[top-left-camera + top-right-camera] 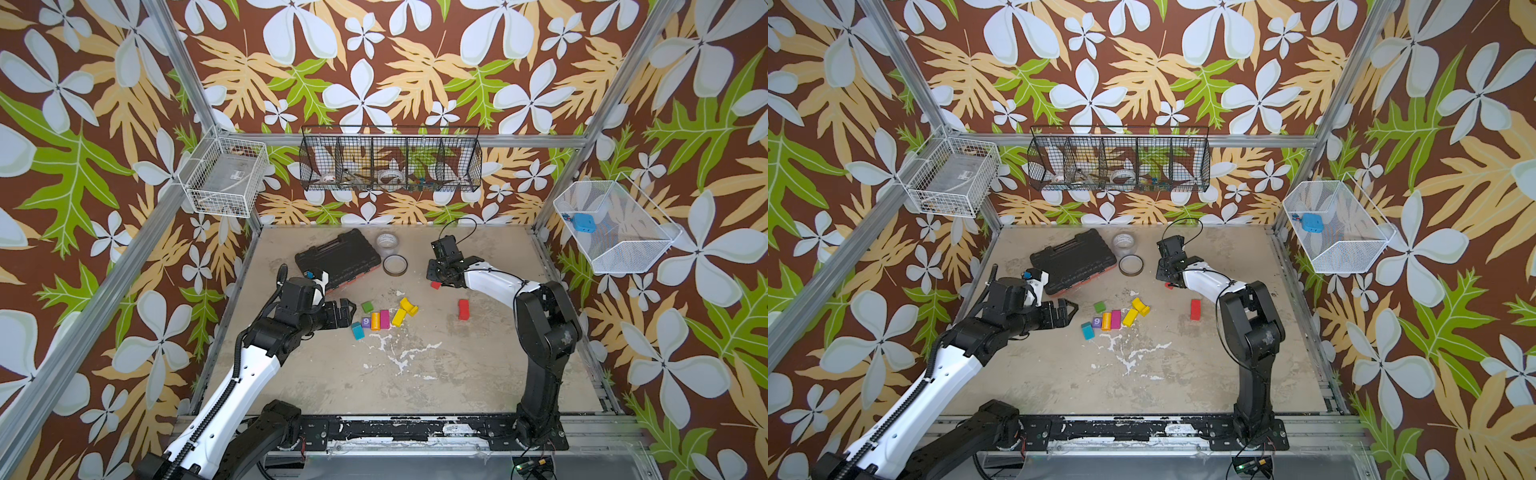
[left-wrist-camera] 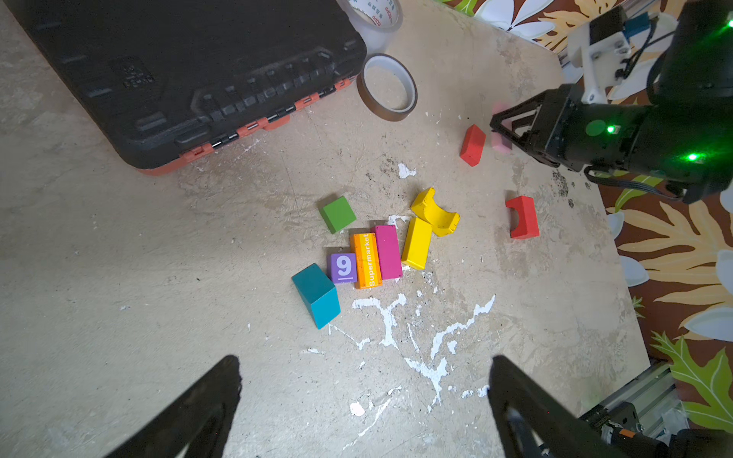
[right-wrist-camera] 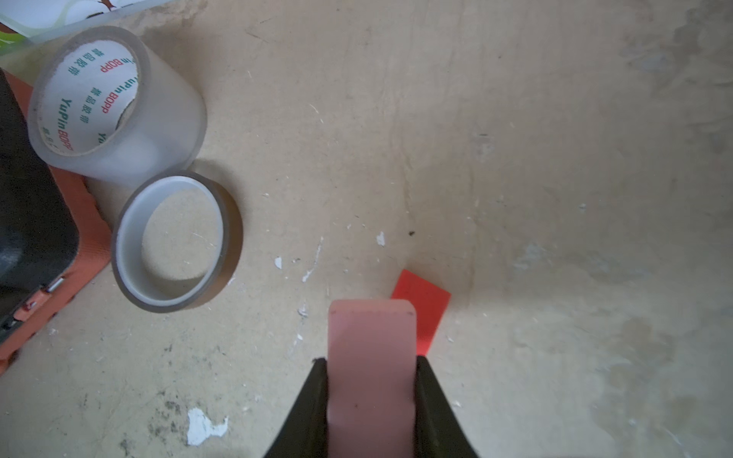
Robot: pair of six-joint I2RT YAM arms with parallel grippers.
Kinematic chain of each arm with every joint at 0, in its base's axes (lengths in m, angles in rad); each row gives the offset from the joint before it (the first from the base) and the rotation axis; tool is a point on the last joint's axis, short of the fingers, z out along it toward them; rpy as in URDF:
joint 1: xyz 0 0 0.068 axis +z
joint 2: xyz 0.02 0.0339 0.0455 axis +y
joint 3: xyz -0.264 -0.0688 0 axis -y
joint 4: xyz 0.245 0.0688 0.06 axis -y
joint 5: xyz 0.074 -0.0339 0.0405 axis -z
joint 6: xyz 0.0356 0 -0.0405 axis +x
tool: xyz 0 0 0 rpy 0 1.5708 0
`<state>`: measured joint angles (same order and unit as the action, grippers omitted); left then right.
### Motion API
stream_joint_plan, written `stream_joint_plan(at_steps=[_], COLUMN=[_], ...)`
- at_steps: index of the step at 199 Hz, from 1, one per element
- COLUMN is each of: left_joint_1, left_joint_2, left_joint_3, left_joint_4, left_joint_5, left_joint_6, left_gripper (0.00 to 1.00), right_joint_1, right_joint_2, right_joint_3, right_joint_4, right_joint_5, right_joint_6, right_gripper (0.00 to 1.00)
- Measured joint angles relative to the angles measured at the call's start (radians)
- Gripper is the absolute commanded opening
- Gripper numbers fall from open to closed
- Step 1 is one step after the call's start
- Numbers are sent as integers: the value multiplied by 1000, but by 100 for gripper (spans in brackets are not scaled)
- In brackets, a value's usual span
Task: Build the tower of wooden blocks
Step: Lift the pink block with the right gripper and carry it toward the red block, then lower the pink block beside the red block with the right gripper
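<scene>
Right gripper (image 3: 371, 360) is closed on a pink block (image 3: 371, 333) beside a red block (image 3: 426, 305) near the brown tape roll (image 3: 232, 238); left gripper (image 2: 365, 363) is spread wide, empty. Other wood blocks (image 2: 386, 251) lie unstacked farther from that roll. Released off-centre, the pink block may be toppled off the red.

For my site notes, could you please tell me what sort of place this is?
Probably a robot test cell: a left arm and right arm mounted at a worn tabletop, an aluminium frame carrying a leaf-print backdrop, a wire basket hung behind.
</scene>
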<state>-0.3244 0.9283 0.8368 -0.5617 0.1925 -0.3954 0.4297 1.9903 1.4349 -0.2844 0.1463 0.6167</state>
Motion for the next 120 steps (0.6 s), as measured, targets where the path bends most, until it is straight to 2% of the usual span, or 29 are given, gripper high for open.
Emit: stream_joint_plan(at_steps=[77, 120], left_joint_1=[0, 0], left_joint_2=[-2, -3], left_joint_3=[0, 0], left_joint_4=[0, 0], left_joint_5=[0, 0], left_joint_6=[0, 0], left_gripper=[98, 98], right_joint_1=[70, 66], right_joint_2=[205, 258], right_joint_3=[272, 312], right_joint_4=[-56, -99], right_joint_5=[-20, 34], right_joint_6=[60, 116], right_gripper=[8, 10])
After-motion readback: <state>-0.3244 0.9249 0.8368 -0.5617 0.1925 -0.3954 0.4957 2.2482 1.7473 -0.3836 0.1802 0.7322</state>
